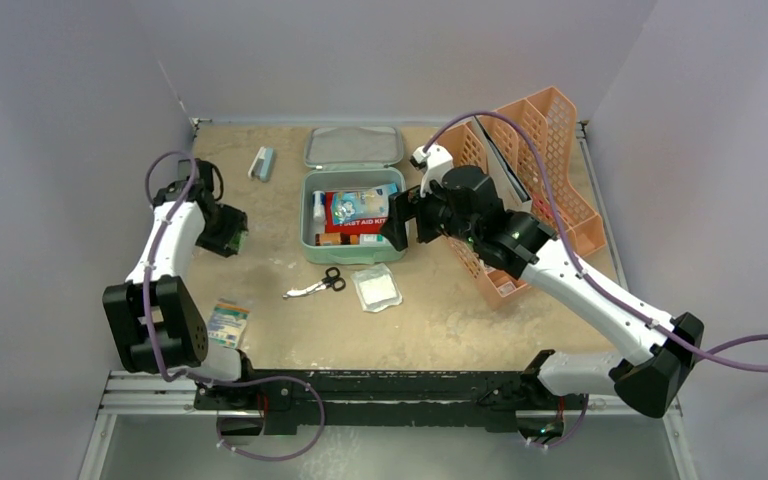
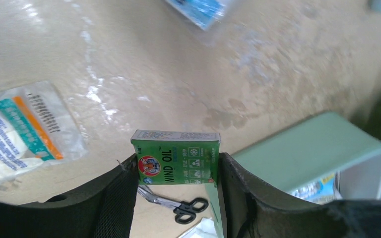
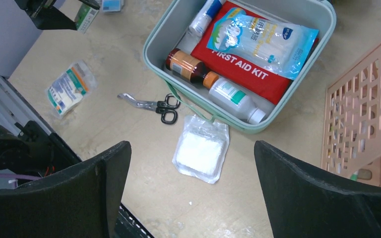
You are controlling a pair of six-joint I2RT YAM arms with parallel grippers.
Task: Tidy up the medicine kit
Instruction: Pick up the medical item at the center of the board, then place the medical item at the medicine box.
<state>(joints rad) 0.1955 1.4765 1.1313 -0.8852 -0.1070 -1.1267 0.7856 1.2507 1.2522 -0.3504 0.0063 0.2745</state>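
- Between the fingers [image 2: 124, 198] of the left gripper [image 2: 176, 163], a small green Wind Oil box [image 2: 176, 157] is clamped by its two short sides, label facing the wrist camera.
- In front of the right arm, the right gripper [image 3: 192, 148] has its jaws spread wide with nothing between them. It hangs above the gauze packet [image 3: 202, 151] and the near edge of the medicine kit [image 3: 238, 126].
- The medicine kit [image 1: 308, 215] sits open in the middle of the table, toward the far side. Its lid [image 1: 353, 146] lies flat just behind it.
- Scissors [image 1: 318, 285] and the gauze packet lie just in front of the kit. A printed sachet [image 1: 227, 322] lies near the left arm's base, and a small blue-and-white item [image 1: 262, 163] sits at the far left.
- The table [image 1: 460, 330] is a mottled sandy-beige board. Plain pale grey walls close it in on three sides, and a metal rail runs along the near edge.
- A peach mesh rack [image 1: 550, 170] stands at the far right, behind the right arm.
- The right wrist view most clearly shows the kit's contents: a red FIRST AID KIT pouch [image 3: 238, 69] under a clear swab packet [image 3: 258, 39], a brown bottle [image 3: 186, 64], and a white bottle [image 3: 235, 99].
- Only the left wrist view makes the green box's print readable; from above it is a green speck at the gripper.
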